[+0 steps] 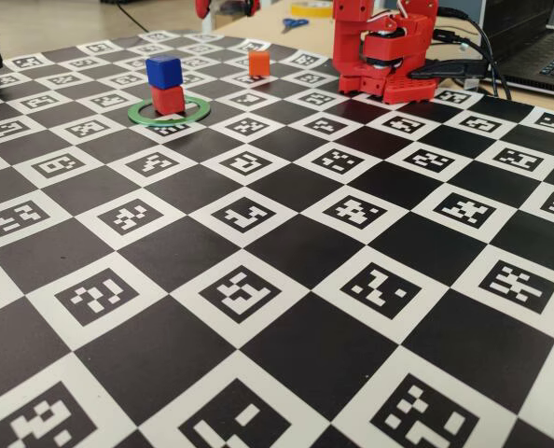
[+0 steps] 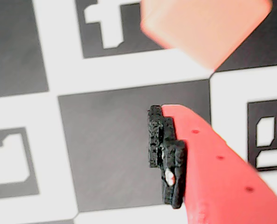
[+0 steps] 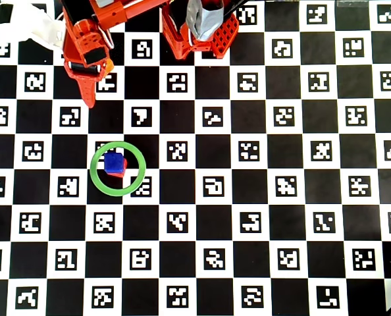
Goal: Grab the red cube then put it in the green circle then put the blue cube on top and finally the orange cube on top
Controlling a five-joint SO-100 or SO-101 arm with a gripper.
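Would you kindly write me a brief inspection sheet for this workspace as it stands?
Surface: checkerboard marker mat.
Job's things: blue cube stacked on red cube inside green circle; orange cube stands apart on the mat.
Clutter: scissors beyond the mat.
Tool: tool hangs above the orange cube, holding nothing; jaw state unclear.
Cables: black cables by the arm base.
Surroundings: laptop at right.

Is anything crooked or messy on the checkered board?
Slightly: the blue cube sits a bit twisted and off-centre on the red cube inside the green circle. Nothing is spilled or broken.
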